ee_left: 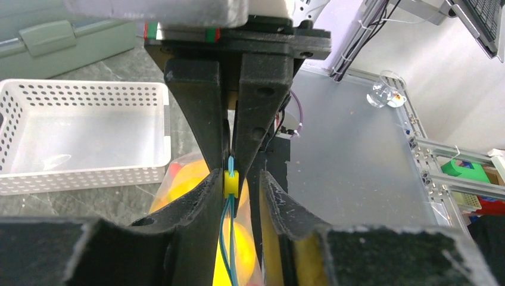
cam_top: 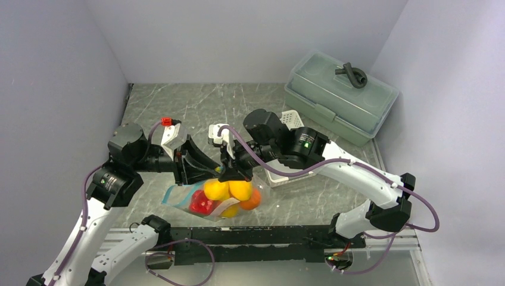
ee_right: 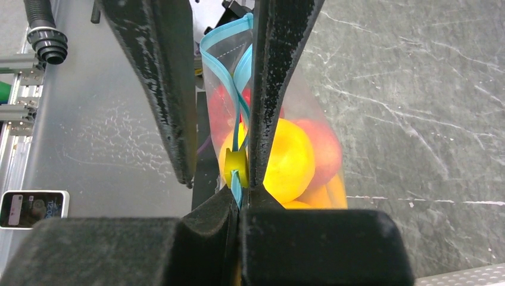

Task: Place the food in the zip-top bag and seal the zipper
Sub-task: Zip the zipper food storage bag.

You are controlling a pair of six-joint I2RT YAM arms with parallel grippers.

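The clear zip-top bag (cam_top: 178, 195) hangs between my two grippers, holding the food (cam_top: 229, 190): yellow lemons, an orange and a red pepper. My right gripper (cam_top: 237, 171) is shut on the end of the teal zipper (ee_right: 220, 47), pinching it at its fingertips (ee_right: 238, 199). A yellow slider (ee_left: 231, 183) sits on the zipper right beside that pinch. My left gripper (ee_left: 241, 176) is open and straddles the zipper (ee_left: 227, 238), with the slider against one finger. The zipper behind the slider gapes open in the right wrist view.
A white slotted basket (cam_top: 290, 119) stands behind the right arm and shows empty in the left wrist view (ee_left: 83, 173). A grey-green lidded box (cam_top: 339, 95) sits at the back right. The table's metal front rail (cam_top: 256, 235) runs just below the bag.
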